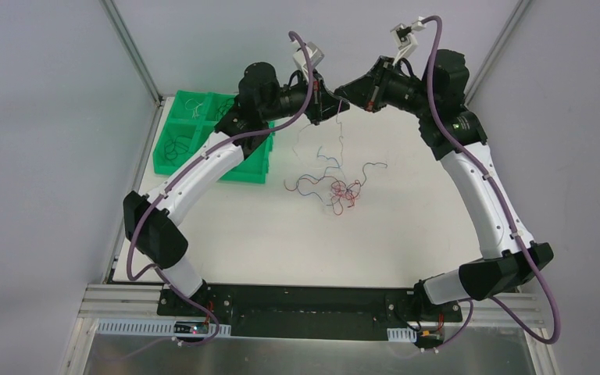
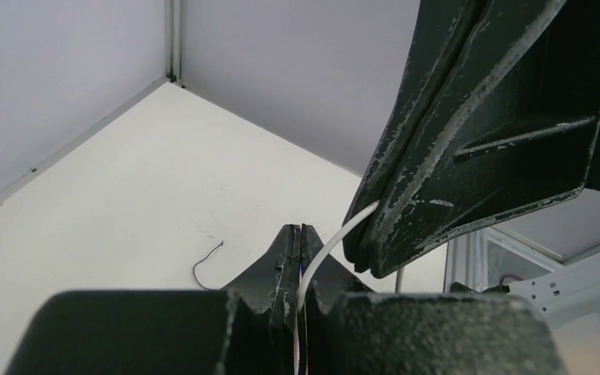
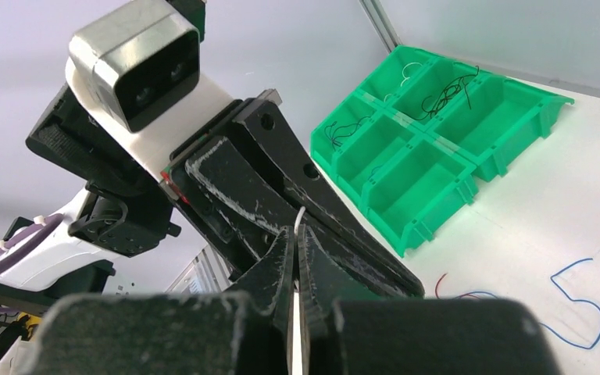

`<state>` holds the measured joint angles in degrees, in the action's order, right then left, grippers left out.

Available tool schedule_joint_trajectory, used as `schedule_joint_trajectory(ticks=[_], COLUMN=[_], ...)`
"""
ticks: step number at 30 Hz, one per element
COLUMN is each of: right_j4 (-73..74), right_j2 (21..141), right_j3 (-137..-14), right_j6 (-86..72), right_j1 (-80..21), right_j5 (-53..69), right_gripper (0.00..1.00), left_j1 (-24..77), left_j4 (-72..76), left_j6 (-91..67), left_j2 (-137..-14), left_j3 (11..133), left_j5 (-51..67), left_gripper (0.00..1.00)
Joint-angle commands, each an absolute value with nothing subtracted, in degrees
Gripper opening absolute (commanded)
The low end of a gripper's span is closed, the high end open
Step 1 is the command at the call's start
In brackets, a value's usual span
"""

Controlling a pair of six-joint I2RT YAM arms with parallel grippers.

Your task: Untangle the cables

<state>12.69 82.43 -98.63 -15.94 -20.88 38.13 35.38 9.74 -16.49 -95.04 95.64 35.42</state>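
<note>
1. Left tool [image 2: 300, 232] fills the near lens, fingers pressed together on a white cable [image 2: 334, 244] that curves out of the tips.
2. Over to the right tool [image 3: 295, 234]: its fingers are together too, pinching that same white cable, and it meets the left one tip to tip.
3. Both tools hang high off the bench [image 1: 406, 234], up to the right of the green bins [image 1: 203, 133], with the back wall close behind them.
4. Room check: a metal post stands at the bins' far corner and a side wall runs along their left. Bare bench spreads to the right of the bins and back toward the arm bases.
5. Down on the bench sits the tangle [image 1: 342, 191], a knot of red and blue cables to the right of the bins and nearer the bases, well apart from both tools.
6. Pale strands [image 1: 339, 141] dangle from the meeting point toward the bench, on the side toward the bins.
7. One blue cable [image 1: 371, 168] curls just past the tangle, farther from the bins.
8. Inside the bins lie a few dark and pale cables, each in its own compartment.
</note>
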Motion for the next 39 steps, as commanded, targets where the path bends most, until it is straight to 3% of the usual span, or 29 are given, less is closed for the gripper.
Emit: schedule_joint_trajectory(ticks=[1, 2, 3, 5, 6, 7, 8, 12, 22, 24, 26, 30, 34, 35, 36, 37, 38, 39], right_j4=[9.0, 8.9, 8.9, 8.9, 9.1, 9.6, 10.0, 10.2, 9.3, 9.3, 9.0, 7.6, 7.1, 7.1, 7.1, 6.9, 6.9, 7.0], right_j2=[80.9, 80.8, 80.7, 80.5, 80.3, 80.1, 80.0, 79.3, 80.3, 80.4, 80.3, 80.1, 80.3, 80.3, 80.3, 80.3, 80.3, 80.3], right_j3=[-98.6, -98.8, -99.0, -98.9, -98.9, -98.7, -98.5, -96.7, -95.7, -95.6, -95.3, -94.9, -95.0, -94.9, -94.5, -94.0, -93.6, -93.1], right_j6=[-16.6, -16.4, -16.1, -15.5, -15.2, -14.9, -14.5, -14.0, -14.5, -14.4, -14.4, -15.6, -17.0, -17.3, -17.6, -17.8, -18.1, -18.0], right_j1=[-20.8, -20.8, -20.8, -20.5, -20.3, -20.2, -20.1, -20.0, -20.7, -21.2, -21.8, -22.8, -23.3, -23.2, -23.3, -23.3, -23.2, -23.0], right_j5=[37.3, 37.1, 37.0, 37.2, 37.3, 37.4, 37.5, 37.6, 36.2, 35.1, 33.4, 30.0, 26.3, 25.8, 25.3, 24.9, 24.6, 24.5], right_gripper=[0.00, 0.00, 0.00, 0.00, 0.00, 0.00, 0.00, 0.00, 0.00, 0.00, 0.00, 0.00, 0.00, 0.00, 0.00, 0.02, 0.06, 0.21], left_j1=[33.6, 33.4, 32.9, 31.6, 30.5, 29.7, 28.8, 28.3, 32.3, 33.0, 33.7, 34.6, 34.8, 35.0, 35.2, 35.2, 35.3, 35.2], left_j4=[9.7, 9.5, 8.9, 8.5, 8.6, 8.4, 7.8, 4.5, 6.8, 7.5, 8.1, 7.5, 6.5, 6.6, 6.5, 6.6, 6.5, 6.0], left_j6=[-20.1, -19.6, -19.0, -18.2, -17.9, -17.1, -15.6, -8.3, -9.6, -10.7, -12.1, -14.9, -15.2, -15.4, -15.9, -16.8, -17.7, -18.2], left_j2=[-91.5, -91.3, -91.0, -89.8, -88.8, -87.9, -86.9, -84.3, -89.3, -90.0, -90.7, -92.5, -93.3, -93.3, -93.5, -93.7, -94.0, -94.1], left_j3=[95.4, 94.9, 94.4, 92.2, 90.9, 89.5, 88.5, 87.0, 93.2, 93.6, 94.0, 95.6, 97.0, 97.1, 97.3, 97.5, 97.7, 98.0], left_j5=[34.6, 35.8, 37.5, 40.0, 40.9, 41.5, 42.1, 42.5, 41.6, 41.0, 39.4, 33.6, 29.5, 29.0, 27.9, 26.9, 25.9, 25.0], left_gripper=[0.00, 0.00, 0.06, 0.54, 0.72, 0.88, 0.94, 0.99, 0.99, 0.98, 0.90, 0.60, 0.45, 0.24, 0.13, 0.00, 0.00, 0.00])
